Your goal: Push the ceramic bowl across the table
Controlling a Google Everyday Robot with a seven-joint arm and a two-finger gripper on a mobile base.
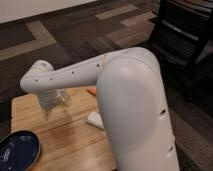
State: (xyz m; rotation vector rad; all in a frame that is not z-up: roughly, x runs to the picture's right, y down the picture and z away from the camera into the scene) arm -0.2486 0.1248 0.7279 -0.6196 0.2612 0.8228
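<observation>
The white arm (132, 110) filled the near right of the camera view, its broad rounded segment rising from the bottom edge and hiding much of the table (65, 142). From its top a slimmer white link (70, 77) reached left and away, ending in a rounded joint over the table's far left part. Below that joint hung the gripper (52, 100), a pale, blurred shape pointing down at the wood; whether the jaws were open or closed could not be told.

At the near left corner sat the ceramic bowl (17, 151), dark navy and glossy, with faint pale marks inside. It rested on the table at the lower left of the view, partly cut off by the picture's edges. It lay apart from the gripper, which hung farther back and a little to the right, with bare wood between them.

The table showed a light wooden top of joined planks. Near its middle, just beside the big arm segment, lay a small white object (95, 119), partly hidden by the arm. Farther back, close under the slim link, a small orange object (91, 91) lay on the wood; its shape was too blurred to name.

Beyond the table stretched a dark carpet (75, 35) with lighter tan bands running across it. At the far right stood a black office chair (180, 35), well apart from the table.
</observation>
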